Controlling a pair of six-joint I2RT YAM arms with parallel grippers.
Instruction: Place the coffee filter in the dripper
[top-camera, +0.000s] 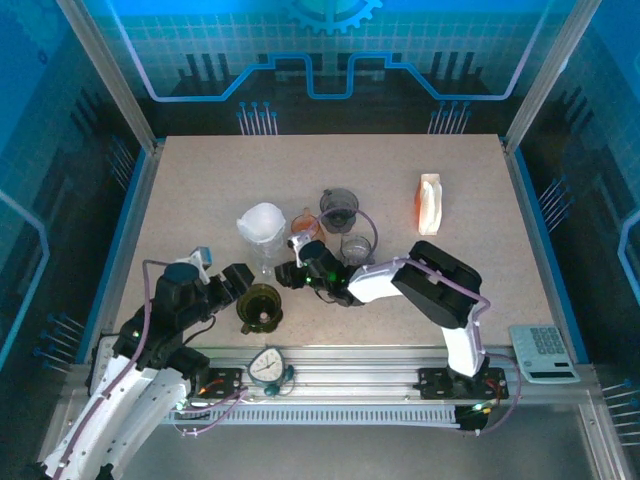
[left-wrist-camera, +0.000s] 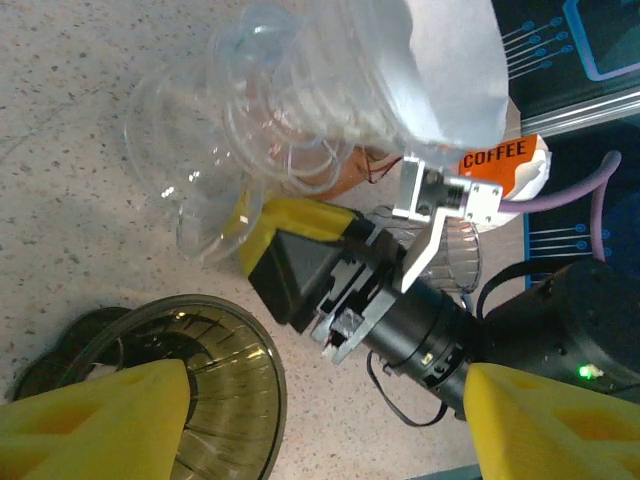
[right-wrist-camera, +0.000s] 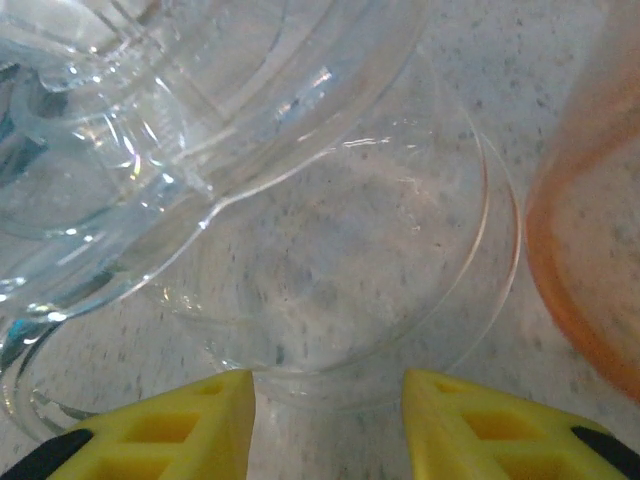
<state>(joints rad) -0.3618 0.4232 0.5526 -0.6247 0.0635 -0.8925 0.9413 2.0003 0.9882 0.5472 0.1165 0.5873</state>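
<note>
A white paper coffee filter (top-camera: 262, 220) (left-wrist-camera: 450, 70) sits in the mouth of a clear plastic dripper (top-camera: 262, 250) (left-wrist-camera: 290, 110) at mid-table. My right gripper (top-camera: 290, 272) (right-wrist-camera: 328, 420) reaches in low from the right. It is partly open, and the near rim of the dripper's clear round base (right-wrist-camera: 350, 250) lies between its yellow fingertips. My left gripper (top-camera: 240, 285) (left-wrist-camera: 320, 430) is open and holds nothing. It hangs just beside a dark olive dripper (top-camera: 260, 305) (left-wrist-camera: 190, 390), whose rim is near one finger (left-wrist-camera: 100, 420).
An orange dripper (top-camera: 308, 222) (right-wrist-camera: 590, 250), a dark grey cup (top-camera: 339, 205) and a clear glass (top-camera: 357, 247) crowd close behind my right gripper. A coffee packet (top-camera: 429, 203) stands further right. A device with keys (top-camera: 545, 352) lies at the near right corner.
</note>
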